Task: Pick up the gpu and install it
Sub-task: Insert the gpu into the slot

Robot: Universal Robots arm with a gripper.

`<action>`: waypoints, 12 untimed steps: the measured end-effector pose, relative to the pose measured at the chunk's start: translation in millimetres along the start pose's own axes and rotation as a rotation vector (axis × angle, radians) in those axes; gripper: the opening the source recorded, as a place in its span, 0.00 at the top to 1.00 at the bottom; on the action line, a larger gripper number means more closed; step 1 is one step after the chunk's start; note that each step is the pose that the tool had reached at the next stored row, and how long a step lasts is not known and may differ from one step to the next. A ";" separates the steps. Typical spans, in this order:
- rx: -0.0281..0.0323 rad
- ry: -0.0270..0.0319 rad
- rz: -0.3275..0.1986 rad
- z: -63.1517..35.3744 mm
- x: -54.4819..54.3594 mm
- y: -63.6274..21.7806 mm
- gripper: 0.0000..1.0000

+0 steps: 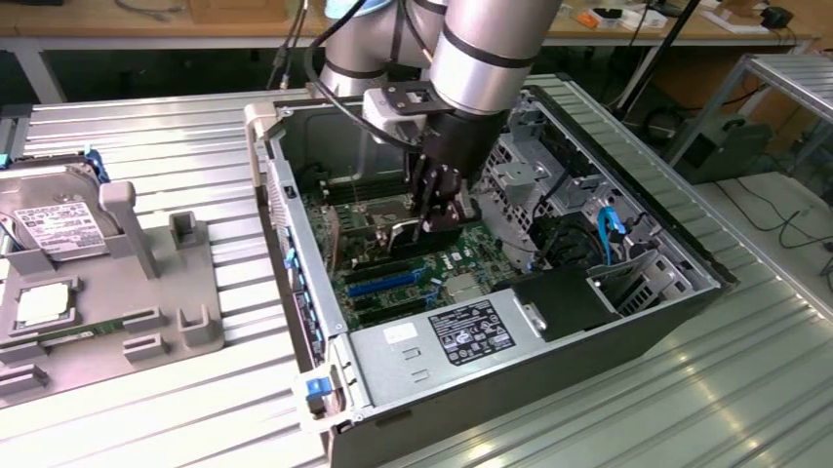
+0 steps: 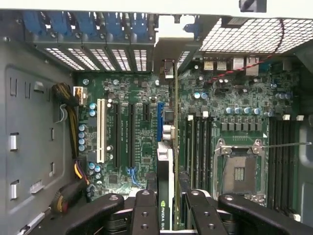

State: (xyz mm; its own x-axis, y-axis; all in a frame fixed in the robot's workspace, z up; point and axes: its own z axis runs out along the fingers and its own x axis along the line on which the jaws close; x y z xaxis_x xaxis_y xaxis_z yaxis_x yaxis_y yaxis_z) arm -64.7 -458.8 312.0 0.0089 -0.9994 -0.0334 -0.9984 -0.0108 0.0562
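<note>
My gripper reaches down into the open computer case, shut on the gpu. The dark card hangs upright just over the green motherboard, near the blue slot. In the wrist view the gpu is edge-on between the black fingers, with my gripper clamped on both of its faces. It runs alongside the blue slot, and its silver bracket reaches the case's rear slot openings. Whether the card's edge sits in the slot I cannot tell.
A grey fixture on the exterior view's left holds a silver hard drive. Inside the case are a power supply, a drive cage with blue cables, an open CPU socket and a white slot.
</note>
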 end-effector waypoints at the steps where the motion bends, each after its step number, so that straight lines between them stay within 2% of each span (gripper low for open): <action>1: 0.0017 0.0001 0.000 2.5 0.7 0.5 0.73; 3: 0.0036 0.0003 0.000 4.6 1.0 1.0 0.73; 8: 0.0168 0.0008 -0.001 19.4 3.1 8.7 0.73; 10: 0.0200 0.0017 0.000 24.3 4.8 12.2 0.73; 12: 0.0207 0.0026 0.002 28.8 4.7 12.8 0.73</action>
State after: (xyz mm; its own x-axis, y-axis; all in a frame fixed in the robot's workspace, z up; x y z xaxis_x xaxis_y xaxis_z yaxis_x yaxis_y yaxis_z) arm -79.1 -462.8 283.9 0.0071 -0.9995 -0.0308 -0.9993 -0.0082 0.0356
